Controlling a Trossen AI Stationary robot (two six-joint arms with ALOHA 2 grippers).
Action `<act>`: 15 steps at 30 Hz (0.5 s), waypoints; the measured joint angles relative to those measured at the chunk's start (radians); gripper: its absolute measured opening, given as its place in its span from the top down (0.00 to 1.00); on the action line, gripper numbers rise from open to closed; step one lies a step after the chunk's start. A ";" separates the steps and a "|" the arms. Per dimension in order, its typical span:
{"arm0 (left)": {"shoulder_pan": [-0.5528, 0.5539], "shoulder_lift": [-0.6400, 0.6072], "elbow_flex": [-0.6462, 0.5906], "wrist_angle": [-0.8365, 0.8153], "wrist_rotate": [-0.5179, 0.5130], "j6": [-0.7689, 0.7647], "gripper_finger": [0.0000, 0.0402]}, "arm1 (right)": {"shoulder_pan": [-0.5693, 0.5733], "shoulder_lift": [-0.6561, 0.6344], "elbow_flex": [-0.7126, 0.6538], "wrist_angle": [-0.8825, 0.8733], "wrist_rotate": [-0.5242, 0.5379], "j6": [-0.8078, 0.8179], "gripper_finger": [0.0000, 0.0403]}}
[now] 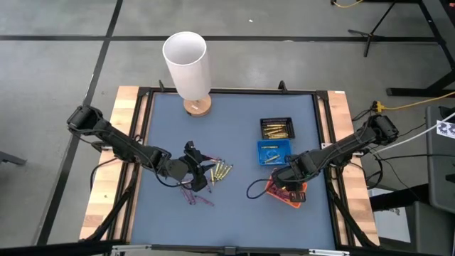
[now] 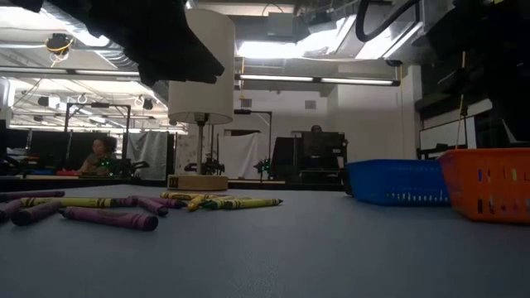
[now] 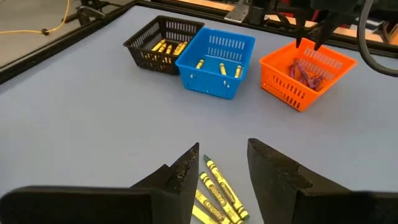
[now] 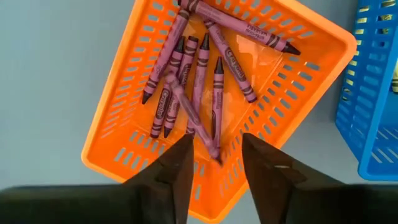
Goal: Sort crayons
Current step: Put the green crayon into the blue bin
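Right hand (image 4: 214,165) hangs over the orange tray (image 4: 118,146) near the table's (image 1: 234,213) right edge, fingers parted, holding nothing; purple crayons (image 4: 205,68) lie heaped inside. Left hand (image 3: 222,171) hovers left of table centre, fingers apart and empty, above loose yellow crayons (image 3: 214,196). More purple ones (image 1: 199,199) lie toward the front edge. Blue tray (image 3: 217,62) and black tray (image 3: 163,43) each hold yellow crayons; count unclear.

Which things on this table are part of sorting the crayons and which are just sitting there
Part of the job:
yellow crayons
purple crayons
orange tray
blue tray
black tray

Just lying about:
white lamp
wooden lamp base
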 joint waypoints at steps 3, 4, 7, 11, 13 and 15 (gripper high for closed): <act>0.003 0.040 0.000 0.066 0.003 0.000 0.66 | 0.000 0.000 0.000 0.000 0.000 -0.004 0.64; 0.005 0.058 0.000 0.086 0.012 0.000 0.65 | 0.000 0.000 0.000 0.000 0.000 -0.007 0.64; 0.013 0.121 0.000 0.157 0.039 0.000 0.62 | 0.000 0.000 0.000 0.000 0.000 -0.007 0.64; 0.024 0.207 0.000 0.244 0.056 0.000 0.60 | 0.000 0.000 0.000 0.000 0.000 -0.008 0.65; 0.028 0.248 0.000 0.281 0.075 0.006 0.60 | 0.000 0.000 0.000 0.000 0.000 -0.008 0.64; 0.030 0.283 0.000 0.315 0.095 0.006 0.61 | 0.000 0.000 0.000 0.000 0.000 -0.008 0.65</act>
